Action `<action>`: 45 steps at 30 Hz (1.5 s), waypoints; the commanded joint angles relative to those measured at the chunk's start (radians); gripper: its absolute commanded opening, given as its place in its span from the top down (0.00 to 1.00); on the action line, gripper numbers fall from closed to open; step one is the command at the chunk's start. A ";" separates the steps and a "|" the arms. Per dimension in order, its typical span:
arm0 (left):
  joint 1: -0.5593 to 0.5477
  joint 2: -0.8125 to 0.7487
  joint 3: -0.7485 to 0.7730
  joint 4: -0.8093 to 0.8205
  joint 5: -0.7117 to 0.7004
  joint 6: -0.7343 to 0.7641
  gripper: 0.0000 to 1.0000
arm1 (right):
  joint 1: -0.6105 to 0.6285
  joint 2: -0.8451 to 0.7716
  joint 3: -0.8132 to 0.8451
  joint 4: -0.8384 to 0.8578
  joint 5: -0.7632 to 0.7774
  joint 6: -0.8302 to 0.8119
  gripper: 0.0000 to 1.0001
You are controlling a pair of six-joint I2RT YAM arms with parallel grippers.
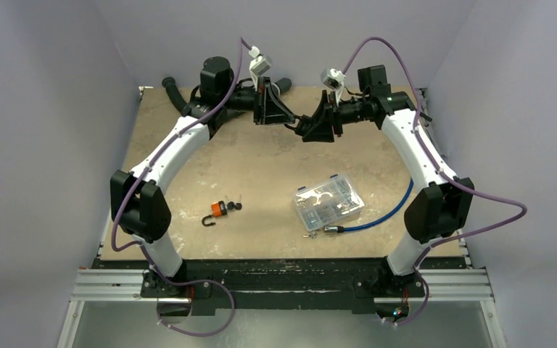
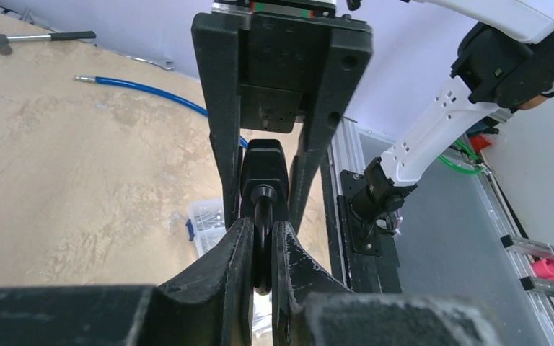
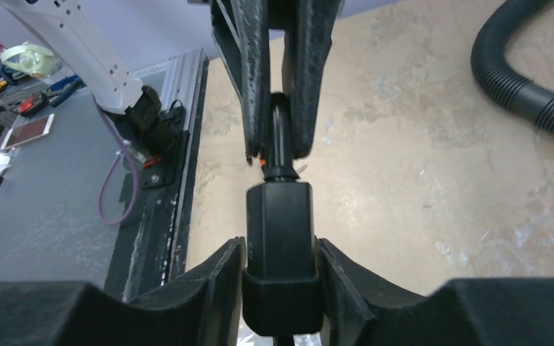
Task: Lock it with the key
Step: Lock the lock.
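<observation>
Black padlock (image 1: 296,127), with a rectangular body and a rounded shackle, hangs in the air between the two grippers in the top view. It is far behind the clear plastic parts box (image 1: 328,203) and a little to the left of it. The left gripper (image 1: 289,123) meets it from the left and the right gripper (image 1: 303,130) from the right. On the tan table (image 1: 261,167), left of the box, lies a small orange padlock (image 1: 220,209) with a black hooked shackle. Small dark keys (image 1: 236,206) lie just beside it. A blue hose (image 1: 384,214) runs from the right side of the box.

From the left wrist, the left fingers (image 2: 223,267) are pressed together on the shackle, which stands between their tips. The black body is beyond them, between the right fingers (image 2: 223,144). The box shows below on the table.

From the right wrist, the body sits between the right fingers (image 3: 209,288), which touch it on both sides. Beyond it, the left fingers (image 3: 249,86) clamp the shackle.
</observation>
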 commanded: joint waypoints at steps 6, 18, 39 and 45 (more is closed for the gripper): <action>0.002 -0.034 0.036 0.019 -0.056 0.050 1.00 | 0.000 -0.014 0.044 -0.094 -0.002 -0.074 1.00; 0.075 -0.072 0.002 0.116 -0.356 -0.167 0.06 | -0.004 -0.224 -0.349 0.949 0.184 0.755 1.00; 0.025 -0.111 -0.045 0.120 -0.597 -0.503 0.00 | 0.187 -0.259 -0.490 1.362 0.940 0.759 1.00; -0.018 -0.111 -0.061 0.120 -0.621 -0.508 0.00 | 0.234 -0.257 -0.491 1.368 0.990 0.709 1.00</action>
